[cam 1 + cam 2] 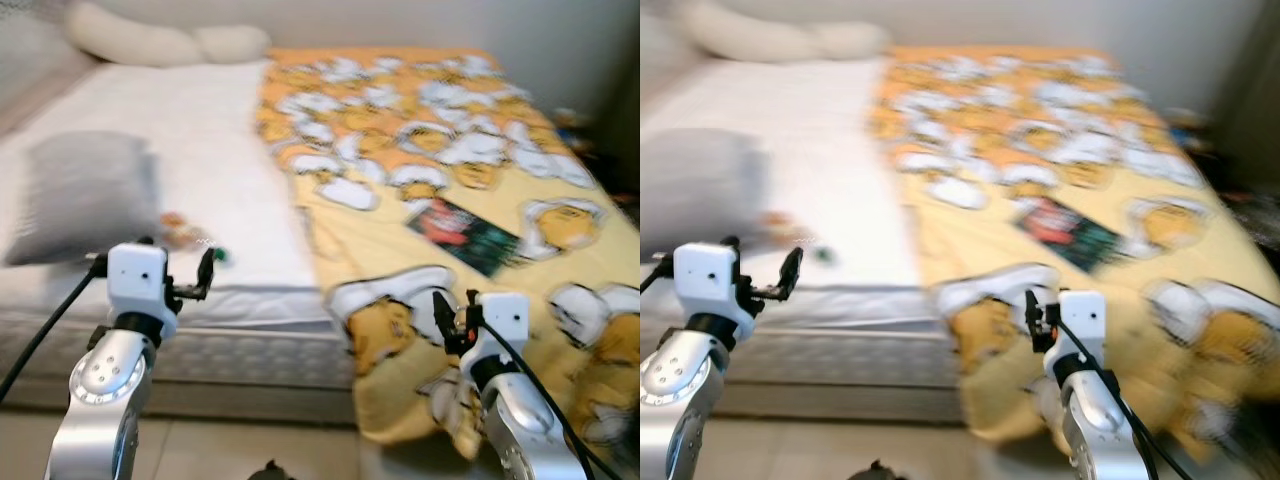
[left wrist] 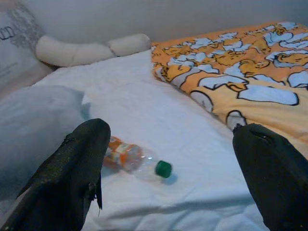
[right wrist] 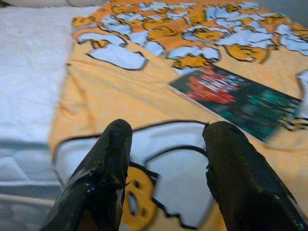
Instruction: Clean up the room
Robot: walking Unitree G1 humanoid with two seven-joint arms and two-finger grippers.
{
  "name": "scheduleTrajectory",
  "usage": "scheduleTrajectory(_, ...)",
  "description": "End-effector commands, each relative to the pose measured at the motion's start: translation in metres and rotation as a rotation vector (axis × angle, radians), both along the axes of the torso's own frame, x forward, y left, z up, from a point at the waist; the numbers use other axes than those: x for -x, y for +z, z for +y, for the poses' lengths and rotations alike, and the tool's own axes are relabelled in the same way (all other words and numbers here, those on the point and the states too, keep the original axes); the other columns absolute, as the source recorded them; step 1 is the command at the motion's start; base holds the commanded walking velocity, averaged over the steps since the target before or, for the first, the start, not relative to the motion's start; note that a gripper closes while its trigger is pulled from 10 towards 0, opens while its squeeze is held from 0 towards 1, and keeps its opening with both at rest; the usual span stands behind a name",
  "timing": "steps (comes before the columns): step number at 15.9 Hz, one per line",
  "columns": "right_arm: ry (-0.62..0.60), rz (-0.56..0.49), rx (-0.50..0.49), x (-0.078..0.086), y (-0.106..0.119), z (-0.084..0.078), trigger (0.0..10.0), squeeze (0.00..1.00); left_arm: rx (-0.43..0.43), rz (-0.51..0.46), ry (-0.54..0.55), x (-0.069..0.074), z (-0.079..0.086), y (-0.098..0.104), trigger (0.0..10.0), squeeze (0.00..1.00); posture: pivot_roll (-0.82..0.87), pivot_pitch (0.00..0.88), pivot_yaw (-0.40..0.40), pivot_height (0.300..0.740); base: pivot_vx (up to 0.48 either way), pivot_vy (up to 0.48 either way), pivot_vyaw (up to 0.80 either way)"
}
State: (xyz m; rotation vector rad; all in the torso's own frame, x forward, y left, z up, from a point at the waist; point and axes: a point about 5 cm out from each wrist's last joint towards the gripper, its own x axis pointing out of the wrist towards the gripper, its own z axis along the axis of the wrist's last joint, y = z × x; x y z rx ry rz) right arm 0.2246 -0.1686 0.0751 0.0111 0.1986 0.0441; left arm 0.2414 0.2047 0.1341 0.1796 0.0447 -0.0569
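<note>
A clear plastic bottle (image 2: 137,161) with an orange label and green cap lies on the white mattress (image 1: 200,140) near its front edge. Just short of that edge, in line with the bottle, my left gripper (image 1: 178,252) stands wide open and empty. A dark book (image 1: 465,232) with a red picture lies flat on the yellow cartoon-print blanket (image 1: 400,120) that covers the right half of the bed. My right gripper (image 1: 455,305) is open over the blanket's front edge, short of the book (image 3: 236,98), and holds nothing.
A grey pillow (image 1: 85,195) lies on the mattress left of the bottle. A long white pillow (image 1: 165,42) rests along the head of the bed by the wall. The tiled floor (image 1: 250,445) runs below the bed's front side.
</note>
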Motion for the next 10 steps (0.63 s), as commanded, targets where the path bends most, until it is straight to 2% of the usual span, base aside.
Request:
scheduleTrajectory(1, -0.006, -0.024, -0.003, -0.003, 0.004, 0.0, 10.0, 0.0, -0.009, 0.024, -0.022, -0.002, -0.004, -0.004, 10.0, 0.0, -0.15, 0.0, 0.021, 0.74, 0.0, 0.0, 0.0)
scheduleTrajectory(2, -0.043, -0.021, -0.038, -0.005, 0.005, -0.003, 10.0, 0.0, -0.005, 0.024, -0.017, -0.004, -0.006, -0.004, 10.0, 0.0, -0.16, 0.0, 0.018, 0.74, 0.0, 0.337, 0.0)
scheduleTrajectory(4, -0.094, -0.011, -0.035, -0.009, 0.005, -0.008, 10.0, 0.0, -0.004, 0.023, -0.026, -0.006, -0.012, -0.005, 10.0, 0.0, -0.16, 0.0, 0.0, 0.74, 0.0, 0.353, 0.0)
scheduleTrajectory(7, -0.17, 0.006, -0.094, -0.008, 0.0, -0.009, 10.0, 0.0, 0.008, 0.024, -0.017, -0.008, -0.015, -0.006, 10.0, 0.0, -0.16, 0.0, -0.012, 0.74, 0.0, 0.342, 0.0)
scheduleTrajectory(10, -0.136, 0.017, -0.04, -0.007, -0.001, -0.01, 10.0, 0.0, 0.017, 0.023, -0.004, -0.006, -0.016, -0.007, 10.0, 0.0, -0.15, 0.0, -0.024, 0.74, 0.0, 0.33, 0.0)
